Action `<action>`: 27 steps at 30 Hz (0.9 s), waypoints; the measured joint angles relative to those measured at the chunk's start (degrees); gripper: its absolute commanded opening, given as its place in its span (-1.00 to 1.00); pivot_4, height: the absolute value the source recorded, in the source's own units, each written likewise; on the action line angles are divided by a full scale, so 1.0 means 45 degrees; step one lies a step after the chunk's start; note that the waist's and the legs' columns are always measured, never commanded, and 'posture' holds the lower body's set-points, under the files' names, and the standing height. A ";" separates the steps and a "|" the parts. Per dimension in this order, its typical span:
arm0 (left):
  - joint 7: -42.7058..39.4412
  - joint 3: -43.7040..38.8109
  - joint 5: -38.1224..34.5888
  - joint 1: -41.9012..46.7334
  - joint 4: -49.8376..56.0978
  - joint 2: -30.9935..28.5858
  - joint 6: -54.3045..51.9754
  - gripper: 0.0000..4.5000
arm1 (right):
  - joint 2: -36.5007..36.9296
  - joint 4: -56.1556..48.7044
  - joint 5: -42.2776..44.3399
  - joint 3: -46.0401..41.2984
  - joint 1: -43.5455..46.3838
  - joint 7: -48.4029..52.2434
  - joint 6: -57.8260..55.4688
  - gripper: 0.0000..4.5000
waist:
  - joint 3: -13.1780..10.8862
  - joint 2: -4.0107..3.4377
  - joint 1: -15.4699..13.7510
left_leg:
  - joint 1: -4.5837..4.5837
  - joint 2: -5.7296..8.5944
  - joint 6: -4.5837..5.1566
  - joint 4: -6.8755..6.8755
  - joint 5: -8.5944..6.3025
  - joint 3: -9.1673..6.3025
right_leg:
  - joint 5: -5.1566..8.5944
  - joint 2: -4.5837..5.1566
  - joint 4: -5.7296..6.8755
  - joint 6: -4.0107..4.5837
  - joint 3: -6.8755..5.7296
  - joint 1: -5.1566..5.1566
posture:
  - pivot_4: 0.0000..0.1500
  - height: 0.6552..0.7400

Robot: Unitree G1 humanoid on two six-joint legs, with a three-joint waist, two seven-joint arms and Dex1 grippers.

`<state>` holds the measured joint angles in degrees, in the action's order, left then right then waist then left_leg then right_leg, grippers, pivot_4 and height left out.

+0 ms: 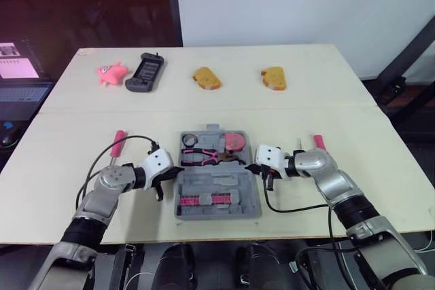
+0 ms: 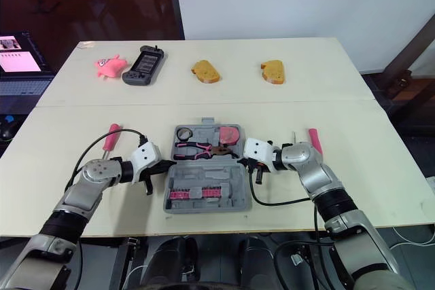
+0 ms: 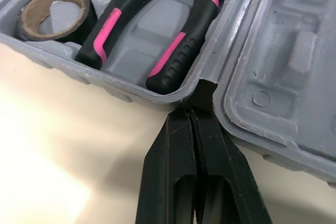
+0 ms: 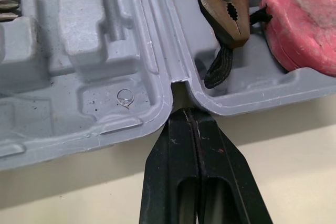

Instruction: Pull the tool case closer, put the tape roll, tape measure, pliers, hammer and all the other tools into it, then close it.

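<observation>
The two head cameras look forward and down over the table (image 1: 340, 100), seeing the open tool case (image 1: 238, 191) whole from above. Each wrist camera faces the case's hinge at very close range, one from its left end and one from its right. Both catch the pliers (image 3: 178, 35) inside.

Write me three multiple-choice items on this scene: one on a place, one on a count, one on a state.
1. Where do the pliers lie?
A. In the case's far half
B. On the table, left of the case
C. Beside the pink toy

2. How many bread slices lie near the table's far edge?
A. One
B. Two
C. Four

3. The left end effector is:
A. open wide
B. holding the pliers
C. shut

Answers:
1 A: they sit inside it, beside the tape roll.
2 B: two show, set apart from each other.
3 C: its fingers touch each other, tips at the case's hinge notch.
</observation>
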<state>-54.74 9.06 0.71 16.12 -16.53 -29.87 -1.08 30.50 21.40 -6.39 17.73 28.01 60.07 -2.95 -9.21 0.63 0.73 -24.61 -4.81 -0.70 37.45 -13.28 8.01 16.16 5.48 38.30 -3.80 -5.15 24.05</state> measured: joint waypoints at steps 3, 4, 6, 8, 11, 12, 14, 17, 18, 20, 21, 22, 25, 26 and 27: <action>0.0006 -0.0007 0.0000 -0.0096 0.0127 0.0022 -0.0030 -0.98 | -0.0002 -0.0244 0.0000 -0.0033 -0.0198 -0.0002 -0.0139 -1.00 | 0.0000 0.0000 -0.0019 | 0.0000 0.0000 0.0000 0.0001 0.0000 -0.0001 | 0.0000 0.0001 0.0000 0.0000 0.0000 -0.0003 | 1.00 0.50; 0.0007 -0.0016 0.0001 -0.0112 0.0142 0.0021 -0.0030 -0.98 | -0.0001 -0.0318 0.0000 -0.0039 -0.0236 -0.0002 -0.0189 -1.00 | 0.0000 -0.0001 -0.0010 | 0.0000 0.0000 0.0000 0.0000 0.0000 -0.0001 | 0.0000 0.0001 0.0000 0.0000 0.0000 -0.0002 | 1.00 0.50; 0.0007 -0.0028 0.0002 -0.0123 0.0144 0.0020 -0.0027 -0.98 | -0.0003 -0.0508 0.0001 -0.0050 -0.0314 -0.0001 -0.0402 -1.00 | 0.0001 -0.0001 -0.0008 | 0.0000 0.0000 0.0000 -0.0001 0.0000 -0.0004 | 0.0000 -0.0001 0.0000 0.0000 -0.0001 -0.0002 | 1.00 0.50; -0.0011 -0.0052 0.0002 -0.0133 0.0142 0.0002 -0.0004 -0.98 | -0.0004 -0.0911 0.0021 -0.0108 -0.0551 0.0002 -0.0735 -1.00 | 0.0002 0.0000 -0.0007 | 0.0000 0.0000 0.0000 -0.0002 0.0000 -0.0008 | 0.0000 -0.0002 0.0000 0.0000 -0.0001 -0.0002 | 1.00 0.50; -0.0039 -0.0056 -0.0003 -0.0170 0.0159 -0.0082 0.0010 -0.98 | -0.0026 -0.1273 0.0090 -0.0134 -0.0784 0.0004 -0.1018 -1.00 | 0.0002 0.0000 0.0007 | 0.0002 -0.0001 0.0000 -0.0003 0.0000 -0.0010 | 0.0000 -0.0005 0.0000 0.0000 -0.0002 -0.0002 | 1.00 0.50; -0.0038 -0.0058 -0.0001 -0.0195 0.0189 -0.0102 0.0009 -0.98 | -0.0030 -0.1325 0.0090 -0.0133 -0.0811 0.0005 -0.1052 -1.00 | 0.0002 0.0000 0.0015 | 0.0003 -0.0001 0.0000 -0.0005 0.0000 -0.0010 | 0.0000 -0.0005 0.0000 0.0000 -0.0002 -0.0002 | 1.00 0.50; -0.0013 -0.0072 -0.0005 -0.0286 0.0278 -0.0106 0.0009 -0.98 | -0.0028 -0.1364 0.0093 -0.0134 -0.0836 0.0011 -0.1087 -1.00 | 0.0003 0.0000 0.0018 | 0.0005 -0.0001 0.0000 -0.0007 -0.0001 -0.0010 | 0.0001 -0.0005 0.0000 0.0001 -0.0002 -0.0003 | 1.00 0.50; 0.0006 -0.0077 -0.0005 -0.0360 0.0358 -0.0105 -0.0001 -0.98 | -0.0027 -0.1365 0.0092 -0.0139 -0.0841 0.0013 -0.1093 -1.00 | 0.0003 0.0000 0.0016 | 0.0007 -0.0001 0.0000 -0.0007 -0.0001 -0.0010 | 0.0001 -0.0005 0.0000 0.0001 -0.0002 -0.0005 | 1.00 0.50; 0.0014 -0.0082 -0.0009 -0.0401 0.0393 -0.0104 -0.0006 -0.98 | -0.0025 -0.1365 0.0092 -0.0139 -0.0841 0.0013 -0.1092 -1.00 | 0.0003 0.0000 0.0017 | 0.0007 -0.0001 0.0000 -0.0007 -0.0001 -0.0010 | 0.0001 -0.0005 0.0000 0.0001 -0.0002 -0.0005 | 1.00 0.50; 0.0024 -0.0083 -0.0010 -0.0432 0.0445 -0.0101 -0.0036 -0.98 | -0.0015 -0.1347 0.0087 -0.0142 -0.0841 0.0013 -0.1049 -1.00 | 0.0003 0.0000 0.0017 | 0.0008 -0.0001 0.0000 -0.0008 -0.0001 -0.0010 | 0.0001 -0.0005 0.0000 0.0001 -0.0002 -0.0006 | 1.00 0.50; 0.0028 -0.0083 -0.0011 -0.0433 0.0447 -0.0099 -0.0046 -0.98 | -0.0014 -0.1324 0.0086 -0.0147 -0.0840 0.0013 -0.1009 -1.00 | 0.0003 0.0000 0.0017 | 0.0009 -0.0001 0.0000 -0.0007 -0.0001 -0.0010 | 0.0001 -0.0005 0.0000 0.0001 -0.0002 -0.0006 | 1.00 0.50; 0.0043 -0.0083 -0.0010 -0.0433 0.0449 -0.0102 -0.0053 -0.98 | -0.0013 -0.1300 0.0086 -0.0155 -0.0839 0.0013 -0.0975 -1.00 | 0.0003 0.0000 0.0017 | 0.0009 -0.0001 0.0001 -0.0007 -0.0001 -0.0010 | 0.0001 -0.0005 0.0000 0.0001 -0.0002 -0.0008 | 1.00 0.50; 0.0248 -0.0169 0.0003 -0.0431 0.0441 -0.0163 -0.0035 -0.98 | -0.0003 -0.1231 0.0230 -0.0336 -0.0800 0.0110 -0.1201 -1.00 | 0.0003 0.0001 0.0012 | 0.0012 -0.0001 0.0000 -0.0006 -0.0001 -0.0015 | 0.0001 -0.0005 0.0000 0.0001 -0.0002 -0.0013 | 1.00 0.50; 0.0310 -0.0176 0.0004 -0.0429 0.0433 -0.0167 -0.0033 -0.98 | 0.0012 -0.1183 0.0242 -0.0347 -0.0760 0.0148 -0.1237 -1.00 | 0.0003 0.0001 0.0010 | 0.0013 -0.0001 0.0000 -0.0004 0.0000 -0.0015 | 0.0001 -0.0005 0.0000 0.0001 -0.0003 -0.0013 | 1.00 0.50; 0.0351 -0.0181 -0.0004 -0.0426 0.0429 -0.0198 -0.0031 -0.98 | 0.0053 -0.1133 0.0264 -0.0385 -0.0745 0.0176 -0.1237 -1.00 | 0.0003 0.0001 0.0014 | 0.0013 -0.0001 -0.0001 -0.0004 0.0000 -0.0016 | 0.0001 -0.0005 0.0000 0.0001 -0.0003 -0.0013 | 1.00 0.50</action>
<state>-53.16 8.24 0.69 14.21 -14.60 -30.76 -1.22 30.74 16.30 -5.20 16.00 24.66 60.86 -8.52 -9.20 0.64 0.79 -24.55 -4.81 -0.70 37.43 -13.28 7.94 16.16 5.46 38.30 -3.80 -5.17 23.99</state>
